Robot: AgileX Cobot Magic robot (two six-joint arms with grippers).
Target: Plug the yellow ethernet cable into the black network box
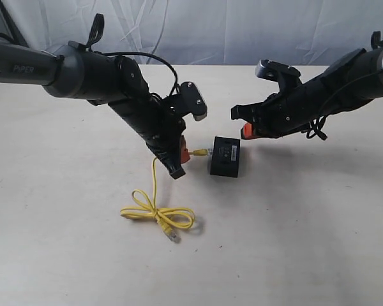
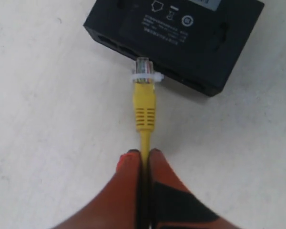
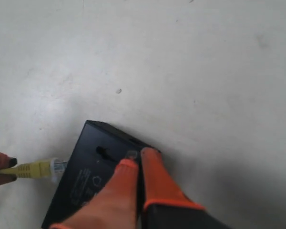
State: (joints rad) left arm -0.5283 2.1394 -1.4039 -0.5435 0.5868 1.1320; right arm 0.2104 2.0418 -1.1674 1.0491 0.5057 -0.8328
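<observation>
The black network box [image 1: 225,157] lies flat mid-table, its white print facing up [image 2: 181,33]. My left gripper [image 2: 144,155] is shut on the yellow ethernet cable [image 2: 145,140] just behind its boot. The clear plug [image 2: 143,70] points at the box's side, with its tip at a port opening and most of it outside. The rest of the cable [image 1: 154,213] trails down into knotted loops on the table and ends in a free plug [image 1: 172,235]. My right gripper [image 3: 138,156] is shut on nothing, its orange fingertips over the box's [image 3: 88,179] far edge; contact is unclear.
A pale table [image 1: 306,242] carries everything, backed by a white cloth curtain [image 1: 230,29]. Both dark arms slant in from the upper corners, the left arm's [image 1: 134,105] cabling and camera mount close above the box.
</observation>
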